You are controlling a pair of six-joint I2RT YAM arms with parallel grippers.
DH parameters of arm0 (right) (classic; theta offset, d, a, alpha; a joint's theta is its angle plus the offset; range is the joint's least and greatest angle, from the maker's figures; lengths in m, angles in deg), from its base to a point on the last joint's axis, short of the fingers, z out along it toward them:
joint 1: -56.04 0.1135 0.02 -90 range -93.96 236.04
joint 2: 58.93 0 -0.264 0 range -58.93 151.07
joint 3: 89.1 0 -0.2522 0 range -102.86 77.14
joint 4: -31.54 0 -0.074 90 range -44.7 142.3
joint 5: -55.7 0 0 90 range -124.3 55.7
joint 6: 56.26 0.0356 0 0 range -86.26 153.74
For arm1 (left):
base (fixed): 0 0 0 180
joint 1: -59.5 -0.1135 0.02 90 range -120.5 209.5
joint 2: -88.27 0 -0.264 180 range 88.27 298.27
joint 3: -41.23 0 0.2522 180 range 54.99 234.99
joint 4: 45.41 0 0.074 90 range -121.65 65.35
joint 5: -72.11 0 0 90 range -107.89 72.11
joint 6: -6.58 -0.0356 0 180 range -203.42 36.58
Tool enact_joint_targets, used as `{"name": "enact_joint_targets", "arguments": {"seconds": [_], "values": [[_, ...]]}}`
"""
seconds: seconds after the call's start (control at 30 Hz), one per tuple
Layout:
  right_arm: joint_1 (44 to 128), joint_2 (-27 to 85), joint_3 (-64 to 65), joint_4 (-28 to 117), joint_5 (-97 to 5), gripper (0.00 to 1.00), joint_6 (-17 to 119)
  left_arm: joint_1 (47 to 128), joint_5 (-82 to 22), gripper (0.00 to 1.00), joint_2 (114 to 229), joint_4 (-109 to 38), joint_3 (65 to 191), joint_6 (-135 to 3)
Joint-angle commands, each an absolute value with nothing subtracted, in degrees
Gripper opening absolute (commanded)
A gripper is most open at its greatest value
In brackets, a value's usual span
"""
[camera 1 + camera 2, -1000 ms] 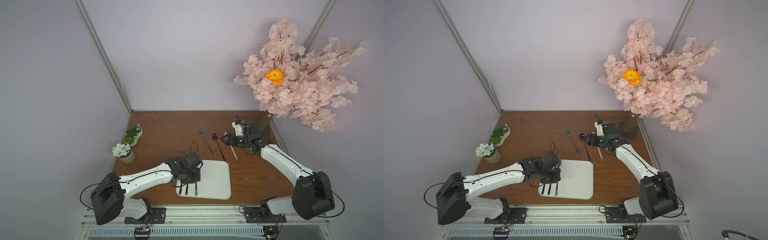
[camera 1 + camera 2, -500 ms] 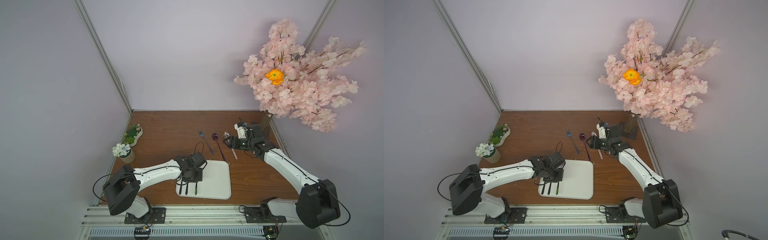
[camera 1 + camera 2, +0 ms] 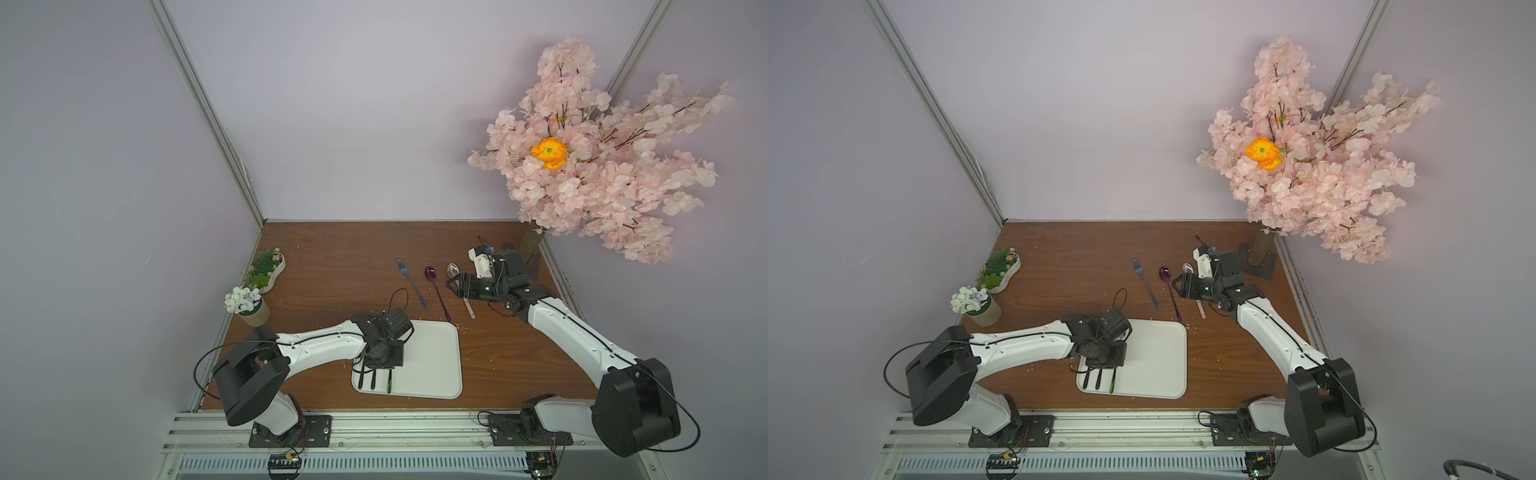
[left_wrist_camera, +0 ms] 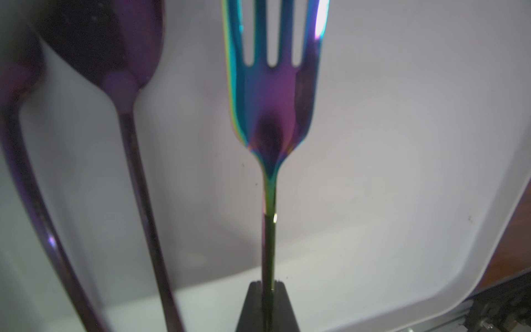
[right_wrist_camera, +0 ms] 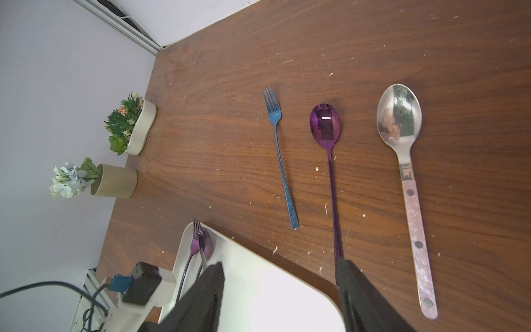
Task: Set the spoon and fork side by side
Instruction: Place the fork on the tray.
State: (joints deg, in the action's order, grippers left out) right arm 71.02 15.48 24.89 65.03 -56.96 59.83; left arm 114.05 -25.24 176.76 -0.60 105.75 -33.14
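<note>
Both top views look steeply down from high in front onto the whole wooden table point(image 3: 332, 249), facing the back wall point(image 3: 374, 124), and share nearly everything. The left wrist camera sits very close over the white tray point(image 4: 402, 172), looking along the rainbow fork point(image 4: 273, 115); the right wrist camera hangs higher, facing across the blue fork point(image 5: 280, 163) toward the potted plants point(image 5: 129, 126), things both top views also show

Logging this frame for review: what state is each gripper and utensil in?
left gripper: shut on the rainbow fork, at its handle.
rainbow fork: gripped, over the white tray.
tray spoon: lying in the tray.
right gripper: open, empty.
blue fork: flat on the table, free.
purple table spoon: flat, free.
silver spoon: flat, free.
</note>
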Motion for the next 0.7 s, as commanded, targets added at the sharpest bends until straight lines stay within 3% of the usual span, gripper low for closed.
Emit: {"name": "enact_joint_targets", "arguments": {"seconds": [0.0, 0.2, 0.67], "values": [[70.6, 15.0, 25.9, 64.6, -57.6, 0.66, 59.1, 114.6, -25.4, 0.00, 177.5, -0.9, 105.2, -32.3], [70.4, 13.6, 27.6, 64.6, -57.6, 0.66, 59.2, 114.6, -25.1, 0.00, 177.9, -0.9, 104.3, -31.7], [70.1, 12.6, 28.7, 64.6, -57.5, 0.66, 59.6, 114.6, -25.4, 0.16, 178.6, -2.1, 102.5, -31.1]]}}
